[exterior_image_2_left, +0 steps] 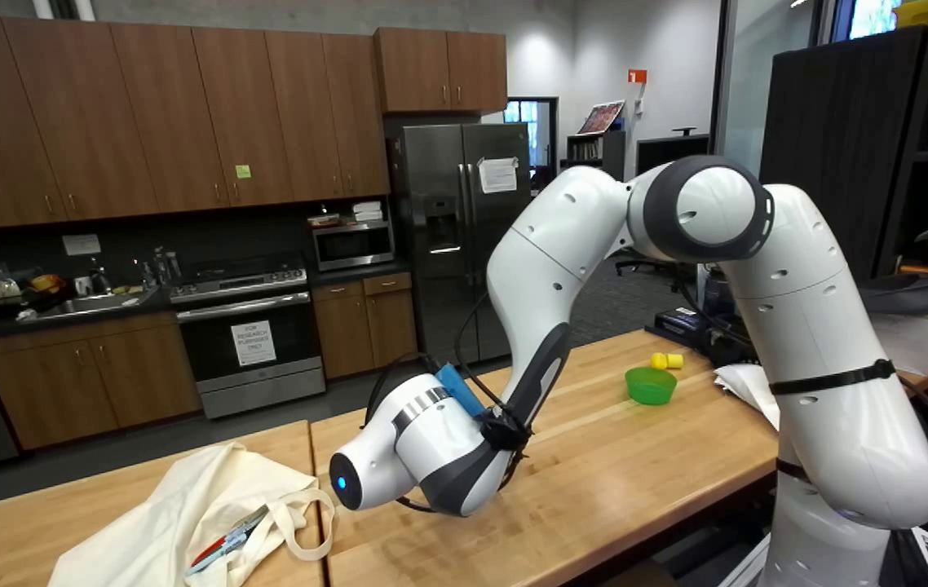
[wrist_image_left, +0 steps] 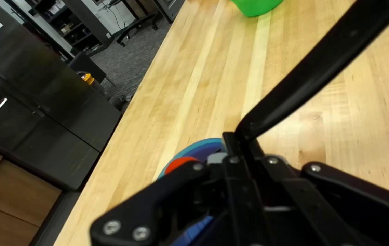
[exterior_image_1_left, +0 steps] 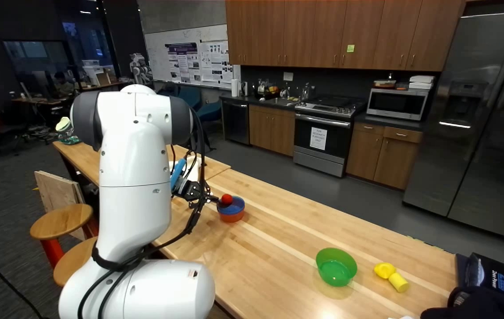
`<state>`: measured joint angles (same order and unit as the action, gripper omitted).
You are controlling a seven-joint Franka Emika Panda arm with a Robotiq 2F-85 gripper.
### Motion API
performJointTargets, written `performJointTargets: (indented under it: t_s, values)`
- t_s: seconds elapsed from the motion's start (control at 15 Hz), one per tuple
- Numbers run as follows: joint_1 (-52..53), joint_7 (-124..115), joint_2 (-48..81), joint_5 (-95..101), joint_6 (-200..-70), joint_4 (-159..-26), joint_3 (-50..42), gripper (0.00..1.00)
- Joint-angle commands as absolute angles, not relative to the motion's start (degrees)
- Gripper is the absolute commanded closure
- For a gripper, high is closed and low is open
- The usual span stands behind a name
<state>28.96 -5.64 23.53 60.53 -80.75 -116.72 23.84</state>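
A black handle (wrist_image_left: 317,68) is pinched by the claw (wrist_image_left: 244,146) — nearby, a red ball (exterior_image_1_left: 226,199) is seen in or above the blue bowl (exterior_image_1_left: 235,210) — which, cannot be told.

Arm (exterior_image_2_left: 704,208) arched, wrist (exterior_image_2_left: 439,440) low, hand (wrist_image_left: 243,145) clamped

1. A robot's hand (wrist_image_left: 242,141) grips a black bar (wrist_image_left: 304,82) over the worktop (wrist_image_left: 345,143).
2. A red object (wrist_image_left: 180,162) shows against a blue bowl (wrist_image_left: 202,151), in from the worktop's edge.
3. Farther along, a green bowl (wrist_image_left: 256,6).
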Motion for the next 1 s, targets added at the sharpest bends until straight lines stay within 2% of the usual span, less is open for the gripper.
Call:
performJointTargets:
  t_s: [0.0, 0.93]
  values:
    - [28.7, -6.5, 20.5, 59.8, -80.5, -118.9, 24.3, 0.98]
    - [28.7, -14.7, 17.3, 58.2, -81.4, -121.5, 24.8, 0.98]
